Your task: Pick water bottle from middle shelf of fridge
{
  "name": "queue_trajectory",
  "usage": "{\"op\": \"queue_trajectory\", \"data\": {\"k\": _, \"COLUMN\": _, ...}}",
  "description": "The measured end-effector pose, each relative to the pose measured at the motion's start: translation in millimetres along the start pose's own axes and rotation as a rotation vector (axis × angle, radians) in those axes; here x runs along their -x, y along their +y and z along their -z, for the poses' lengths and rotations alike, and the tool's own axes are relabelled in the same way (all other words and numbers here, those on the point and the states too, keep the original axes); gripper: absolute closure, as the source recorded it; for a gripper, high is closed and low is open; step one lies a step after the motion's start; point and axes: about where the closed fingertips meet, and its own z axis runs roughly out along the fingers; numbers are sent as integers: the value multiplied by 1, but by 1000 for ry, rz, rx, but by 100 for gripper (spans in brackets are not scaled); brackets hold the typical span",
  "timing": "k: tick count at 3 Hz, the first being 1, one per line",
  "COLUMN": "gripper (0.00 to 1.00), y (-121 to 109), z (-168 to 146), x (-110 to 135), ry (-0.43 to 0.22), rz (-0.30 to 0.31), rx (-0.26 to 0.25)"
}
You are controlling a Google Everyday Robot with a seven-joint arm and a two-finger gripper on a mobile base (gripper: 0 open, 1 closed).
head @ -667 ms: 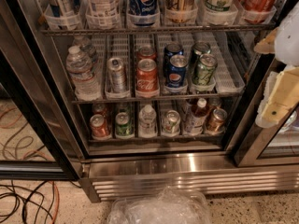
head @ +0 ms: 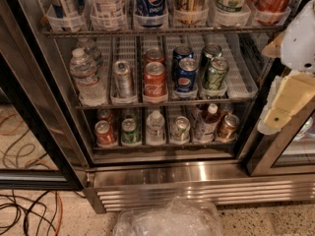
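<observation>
The fridge [head: 197, 173] stands open in front of me, with a steel base grille. The water bottle [head: 84, 75], clear with a white cap, stands upright in the leftmost lane of the middle shelf [head: 241, 80]. A second clear bottle stands right behind it. My gripper [head: 288, 100], cream and white, hangs at the right edge of the view in front of the right door frame. It is far to the right of the bottle, outside the cabinet, and holds nothing that I can see.
On the middle shelf, right of the bottle, stand a silver can [head: 123, 77], a red cola can [head: 155, 80], blue Pepsi cans [head: 186, 75] and green cans [head: 215, 73]. The lower shelf holds cans and a brownish drink bottle [head: 206, 122]. Crumpled plastic [head: 167, 220] and cables [head: 29, 210] lie on the floor.
</observation>
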Motion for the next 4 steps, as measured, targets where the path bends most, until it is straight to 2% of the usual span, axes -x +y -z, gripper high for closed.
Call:
{"op": "queue_trajectory", "data": {"k": 1, "gripper": 0, "y": 26, "z": -21, "x": 45, "ry": -104, "rz": -69, "rx": 24}}
{"op": "queue_trajectory", "data": {"k": 2, "gripper": 0, "y": 55, "z": -50, "x": 89, "ry": -241, "rz": -180, "rx": 86}}
{"op": "queue_trajectory", "data": {"k": 3, "gripper": 0, "y": 57, "z": -50, "x": 97, "ry": -238, "rz": -176, "rx": 83}}
{"op": "queue_trajectory", "data": {"k": 4, "gripper": 0, "y": 70, "z": -47, "x": 134, "ry": -278, "rz": -223, "rx": 43}}
